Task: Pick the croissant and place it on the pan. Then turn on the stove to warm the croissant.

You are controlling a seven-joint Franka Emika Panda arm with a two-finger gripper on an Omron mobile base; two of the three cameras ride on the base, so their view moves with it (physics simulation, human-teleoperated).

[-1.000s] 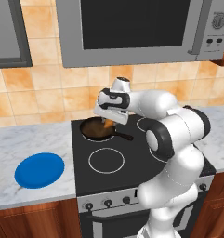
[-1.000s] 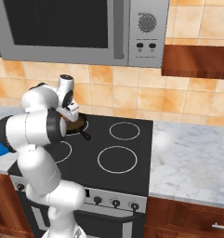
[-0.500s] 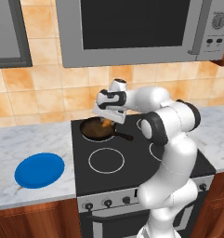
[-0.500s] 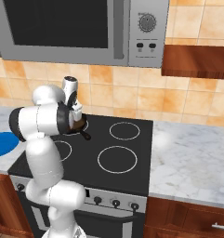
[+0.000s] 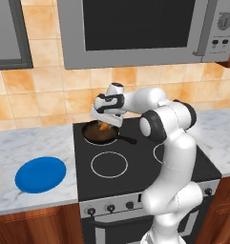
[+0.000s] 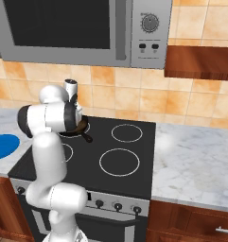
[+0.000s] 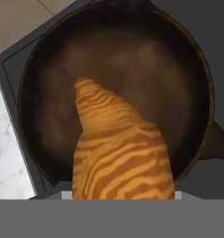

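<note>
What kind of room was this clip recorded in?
A rendered home kitchen, by the look of it: a black stove set between marble counters, a microwave mounted above it against a tiled wall, and a pan on the back burner, over which the claw holds a croissant.

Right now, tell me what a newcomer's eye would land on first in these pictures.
First, the golden croissant, striped and tapered, hanging from the tool directly above the dark pan on the stove's back left burner. Next, the bright blue plate on the marble counter left of the stove. Last, the big grey microwave overhead.
</note>
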